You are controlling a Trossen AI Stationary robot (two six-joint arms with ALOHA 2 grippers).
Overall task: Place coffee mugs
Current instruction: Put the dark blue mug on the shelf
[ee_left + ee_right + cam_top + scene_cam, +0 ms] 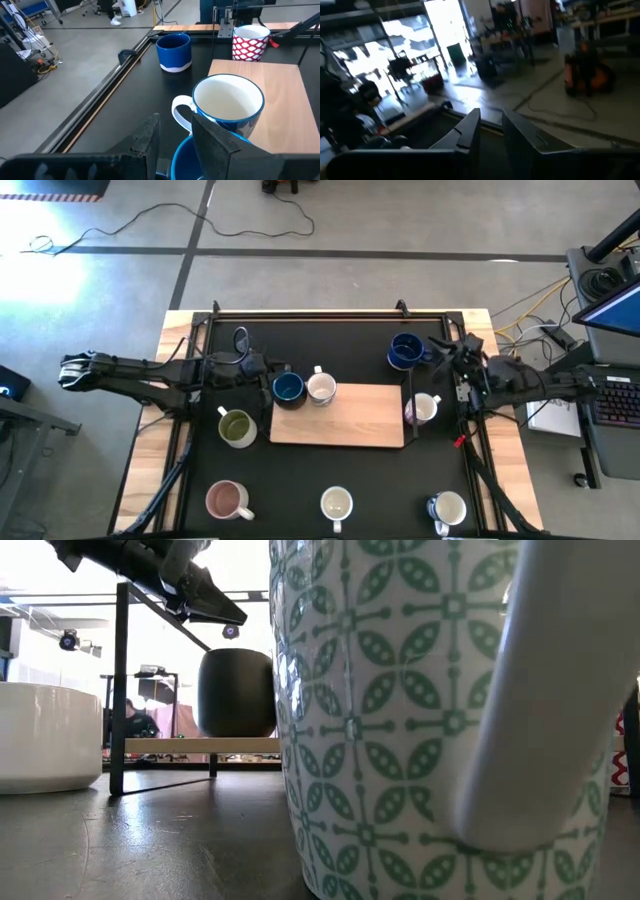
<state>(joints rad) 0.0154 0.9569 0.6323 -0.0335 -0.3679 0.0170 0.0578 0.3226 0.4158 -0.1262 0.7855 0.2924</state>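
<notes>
Left end effector at the blue mug by the board

The left end effector has its fingers apart astride the blue mug's rim, at the wooden board's corner, touching a white mug. The right end effector, fingers apart, holds nothing near another blue mug.

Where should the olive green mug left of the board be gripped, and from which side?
Pinch the olive green mug by its rim wall, coming straight down from above: it stands upright with its mouth open. Take the rim opposite its handle, which points toward the table's far left.
</notes>
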